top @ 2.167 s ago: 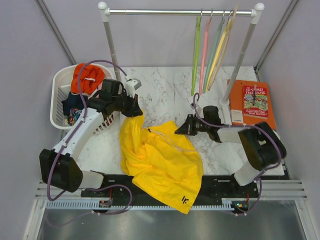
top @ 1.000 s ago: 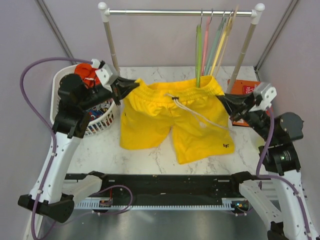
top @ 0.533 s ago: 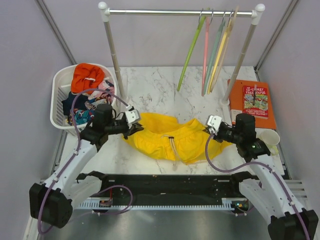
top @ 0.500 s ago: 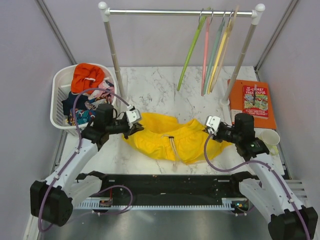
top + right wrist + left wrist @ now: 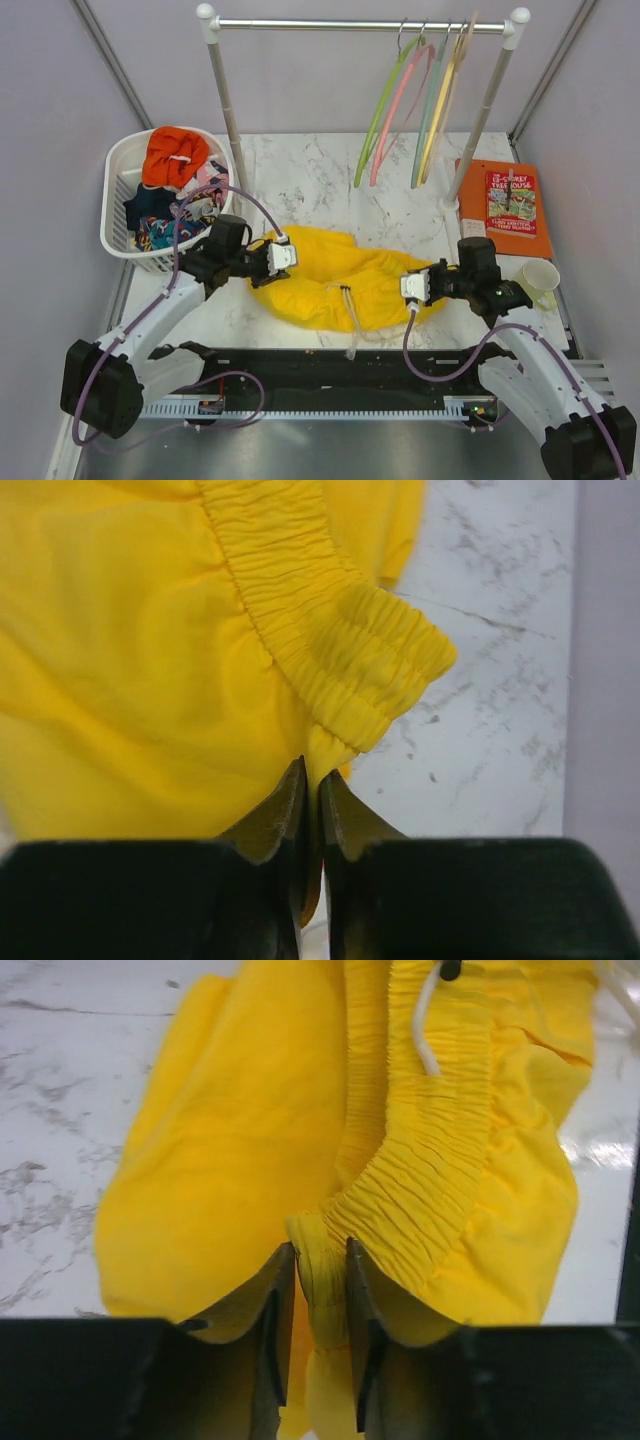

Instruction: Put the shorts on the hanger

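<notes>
Yellow shorts (image 5: 340, 275) pinched between left fingers (image 5: 272, 1305) and right fingers (image 5: 284, 810).

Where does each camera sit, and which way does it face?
Top external: above and behind the robot, facing down on left gripper, right gripper, the shorts, the hanger.
Left wrist: on the left wrist, facing along its fingers, shut on the waistband.
Right wrist: likewise, its fingers shut on the waistband's other end.
Shared: the shorts.

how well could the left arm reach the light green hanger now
Probably not yet: the left gripper is clamped on the shorts. The marble between looks free, but the light green hanger hangs high on the rail.
</notes>
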